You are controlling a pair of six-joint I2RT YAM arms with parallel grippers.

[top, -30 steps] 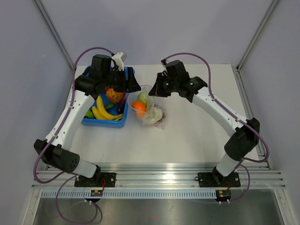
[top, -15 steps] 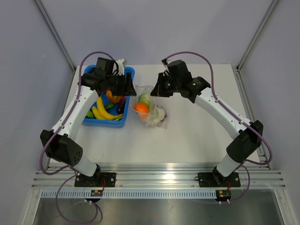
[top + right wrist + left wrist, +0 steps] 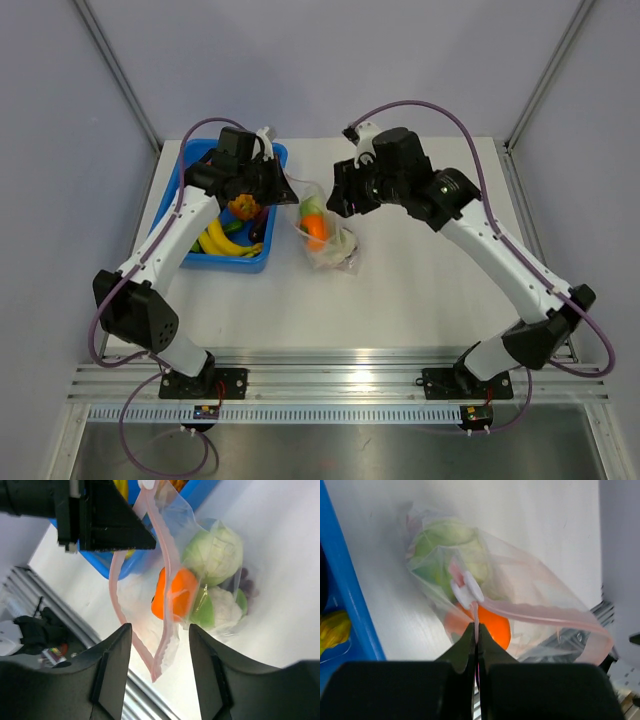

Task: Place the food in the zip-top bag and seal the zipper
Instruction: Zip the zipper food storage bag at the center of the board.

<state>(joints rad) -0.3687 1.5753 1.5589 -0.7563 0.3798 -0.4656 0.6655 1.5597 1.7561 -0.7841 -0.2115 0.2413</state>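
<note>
The zip-top bag (image 3: 325,240) lies right of the blue tray, its mouth lifted toward my left gripper (image 3: 288,188). Inside it are an orange (image 3: 172,592) bell pepper, a pale cabbage (image 3: 215,552), a white cauliflower with green leaves (image 3: 205,611) and purple grapes (image 3: 247,587). In the left wrist view my left gripper (image 3: 476,632) is shut on the pink zipper (image 3: 545,615) strip just below its white slider (image 3: 465,587). The two zipper strips hang apart, so the mouth gapes. My right gripper (image 3: 160,647) is open around the strip's free end without touching it.
The blue tray (image 3: 225,265) sits at the left rear, holding yellow bananas (image 3: 222,240) and several other toy foods. Its blue wall (image 3: 347,580) runs close beside the bag. The aluminium rail (image 3: 330,370) lines the table's near edge.
My left gripper has closed on the zipper strip by the slider. My right gripper has opened and let go of the bag's other end, and the bag mouth has narrowed.
</note>
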